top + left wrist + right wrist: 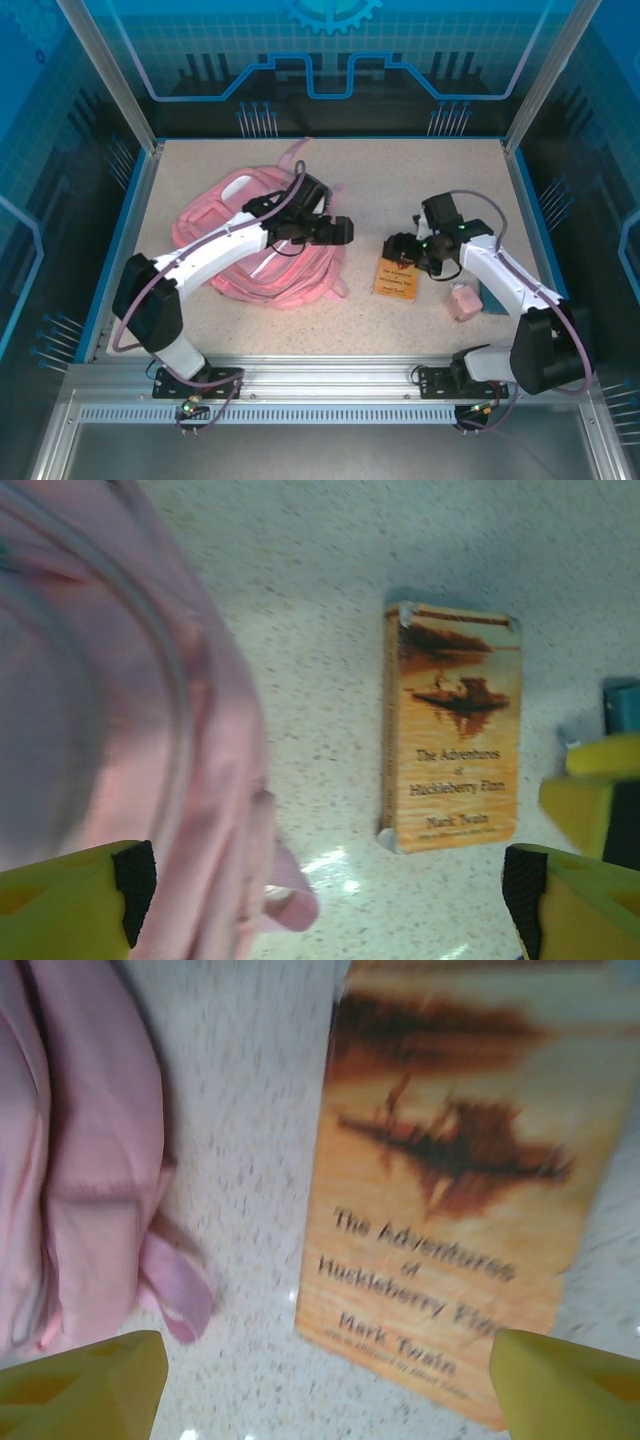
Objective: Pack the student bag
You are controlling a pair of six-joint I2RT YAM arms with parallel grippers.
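Left jaws and right jaws both gape empty, the student bag (pixel 80 1140) just beside them, and the flat book (pixel 450 1210) below the right jaws may skid across the tabletop (pixel 250 1110) rather than lift

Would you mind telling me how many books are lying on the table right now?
1: the Huckleberry Finn paperback lies flat, right of the pink backpack. A teal item further right, partly hidden, may be another.
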